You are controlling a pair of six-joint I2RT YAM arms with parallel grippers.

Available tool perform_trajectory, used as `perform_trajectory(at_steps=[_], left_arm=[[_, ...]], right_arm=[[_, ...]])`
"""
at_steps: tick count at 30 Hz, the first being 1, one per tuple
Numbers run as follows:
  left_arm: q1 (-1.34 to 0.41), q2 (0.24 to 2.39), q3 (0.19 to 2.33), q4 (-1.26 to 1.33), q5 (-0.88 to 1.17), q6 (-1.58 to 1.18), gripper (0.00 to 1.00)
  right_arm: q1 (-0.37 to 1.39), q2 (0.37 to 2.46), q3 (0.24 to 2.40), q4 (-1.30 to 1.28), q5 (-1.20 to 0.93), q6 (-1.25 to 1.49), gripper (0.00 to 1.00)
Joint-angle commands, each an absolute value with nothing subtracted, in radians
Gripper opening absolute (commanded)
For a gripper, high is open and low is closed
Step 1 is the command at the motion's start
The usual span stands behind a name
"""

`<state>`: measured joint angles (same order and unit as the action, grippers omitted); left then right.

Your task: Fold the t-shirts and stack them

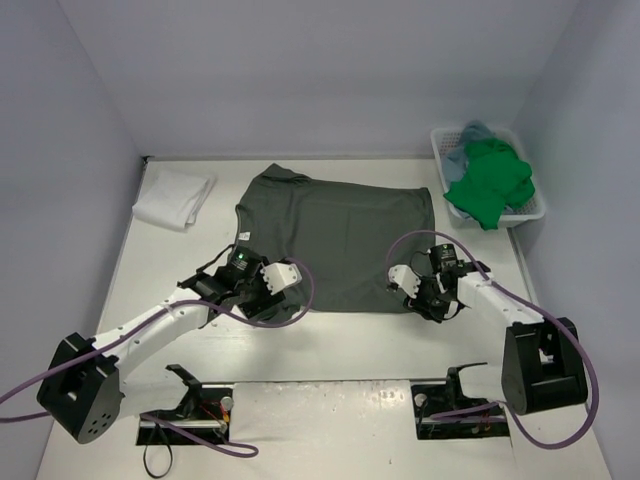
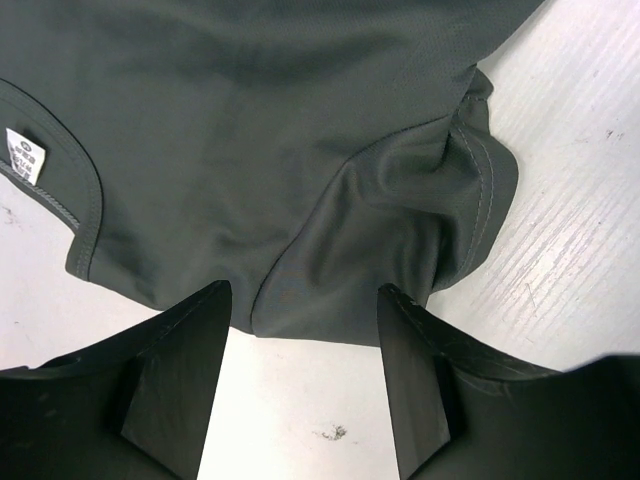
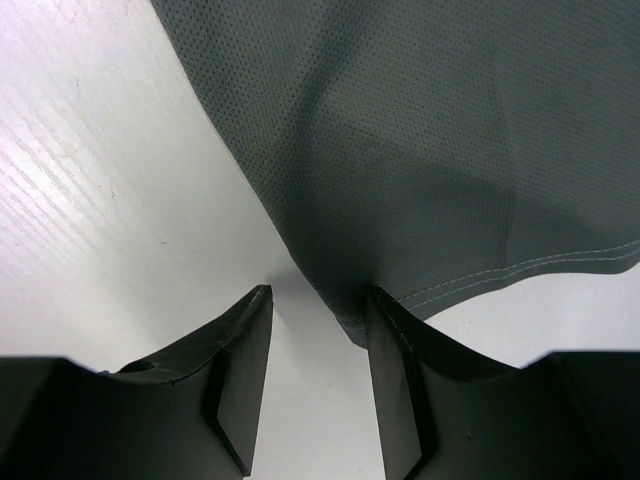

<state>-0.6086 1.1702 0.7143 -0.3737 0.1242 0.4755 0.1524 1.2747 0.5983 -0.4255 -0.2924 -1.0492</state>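
Note:
A dark grey t-shirt [image 1: 340,235] lies spread flat in the middle of the table. My left gripper [image 1: 283,277] is at its near left sleeve [image 2: 400,230]. The jaws are open, and the sleeve's edge lies just ahead of the fingertips [image 2: 222,295]. My right gripper [image 1: 406,280] stands open at the shirt's near right corner. In the right wrist view that hem corner [image 3: 352,322] sits between the jaws, against the right finger [image 3: 385,320]. A folded white t-shirt [image 1: 175,195] rests at the back left. A green t-shirt [image 1: 490,180] and a teal-blue one [image 1: 470,135] fill the basket.
The white lattice basket [image 1: 440,150] stands at the back right against the wall. Grey walls close off the table on three sides. The arm bases and their cables sit along the near edge. The shirt's neck label [image 2: 25,157] shows in the left wrist view.

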Motion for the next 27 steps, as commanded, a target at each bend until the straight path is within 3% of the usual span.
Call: perform_trajectory(at_steps=[1,4,9,13,27], left_arm=[[-0.614,1.158,0.715,-0.316,0.112,0.486,0.55],[-0.614,1.164,0.704,-0.301,0.107,0.485,0.55],[-0.615,1.175,0.687,-0.275,0.110,0.482,0.55],[-0.614,1.187,0.683,-0.270,0.135,0.476,0.55],[-0.623,1.178,0.721,-0.418,0.339,0.471,0.63]], right_arm=[[0.161,1.296,0.609,-0.426,-0.281,-1.066,0.37],[0.164,1.315,0.609,-0.422,-0.290,-1.058,0.29],[0.167,1.321,0.611,-0.420,-0.290,-1.051,0.25],[0.167,1.316,0.612,-0.419,-0.285,-1.046,0.00],[0.169,1.327,0.626,-0.413,-0.275,-1.042,0.00]])
